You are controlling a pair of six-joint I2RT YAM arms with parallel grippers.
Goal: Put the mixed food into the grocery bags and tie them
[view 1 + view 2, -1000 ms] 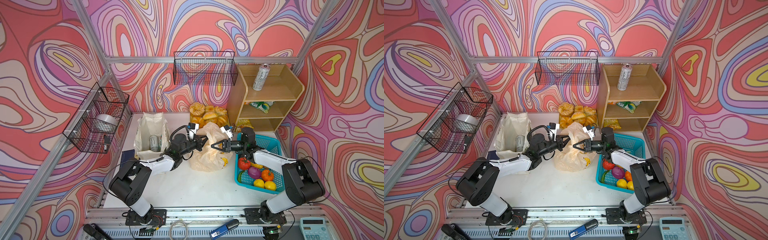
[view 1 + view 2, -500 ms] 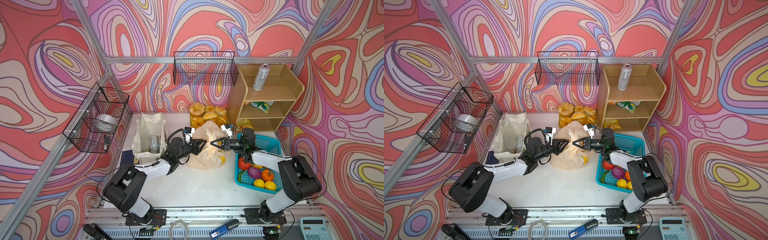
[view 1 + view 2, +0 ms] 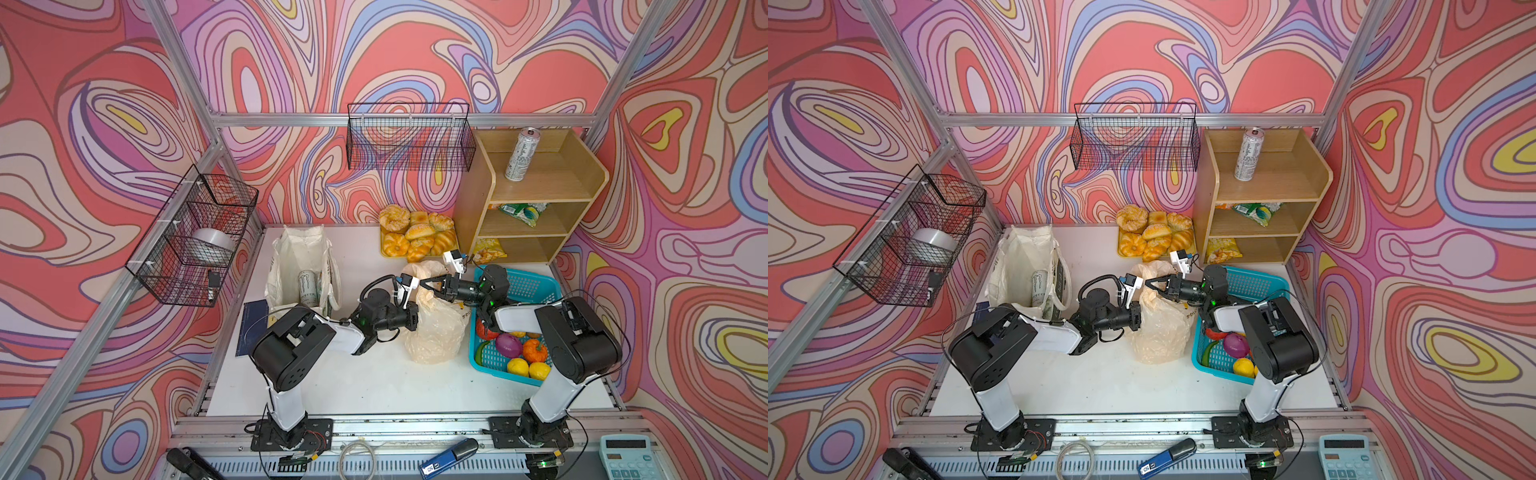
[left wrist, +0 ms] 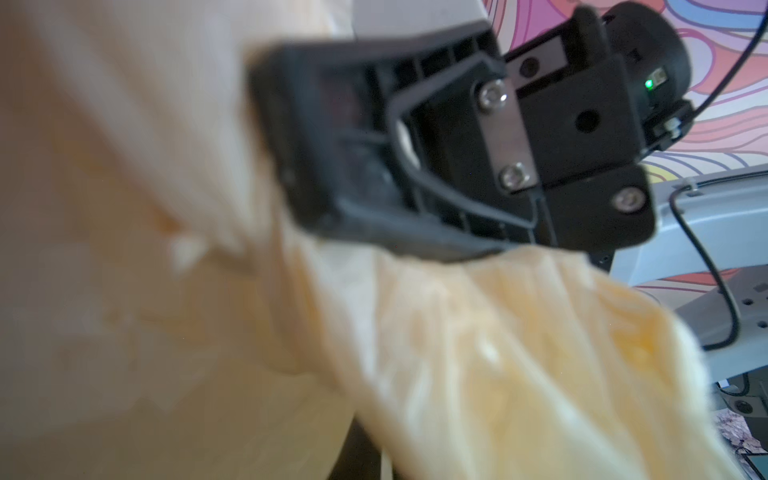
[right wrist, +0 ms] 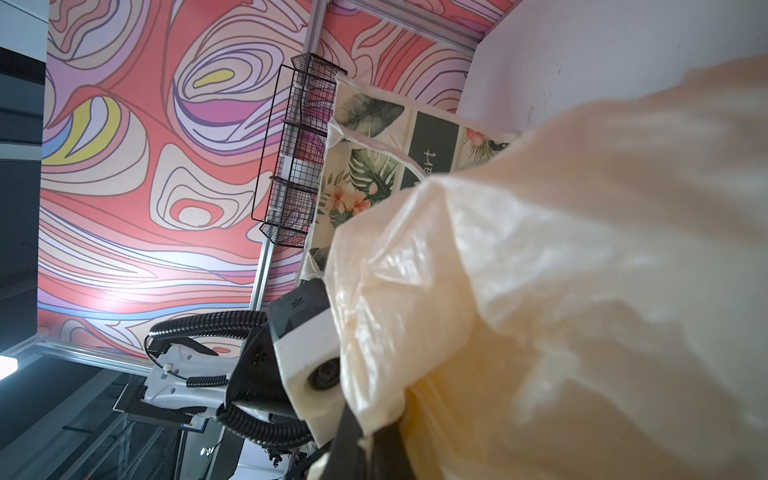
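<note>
right fingers (image 3: 429,285): pressed together, pinching a gathered fold at the top of the plastic bag; the tips aim toward the left arm.
left fingers (image 3: 1136,318): against the bag's flank, nearer the front rail than the right fingers. They are closed.
plastic bag (image 3: 436,332): cream and translucent. It stands on the white tabletop (image 3: 374,382) between the two sets of fingers, and its bulging body sits just forward of the right fingers. In the left wrist view blurred film covers most of the picture.
cloth tote (image 3: 300,253): stands open on the side of the left fingers away from the right fingers, well apart from both.
white can (image 3: 308,286): upright inside the tote, no fingers near it.
drink can (image 3: 522,156): upright on the top level of the wooden shelf (image 3: 478,195), well beyond the right fingers toward the back wall.
snack packet (image 3: 521,212): lies on the shelf's middle level, well apart from the right fingers.
lemons (image 3: 518,368): two in the teal basket (image 3: 536,284), in front of the right fingers on their arm's side, well apart from the tips.
bread rolls (image 3: 415,237): piled on a yellow tray (image 3: 384,254), near the right fingers on their back-wall side and not touching them.
</note>
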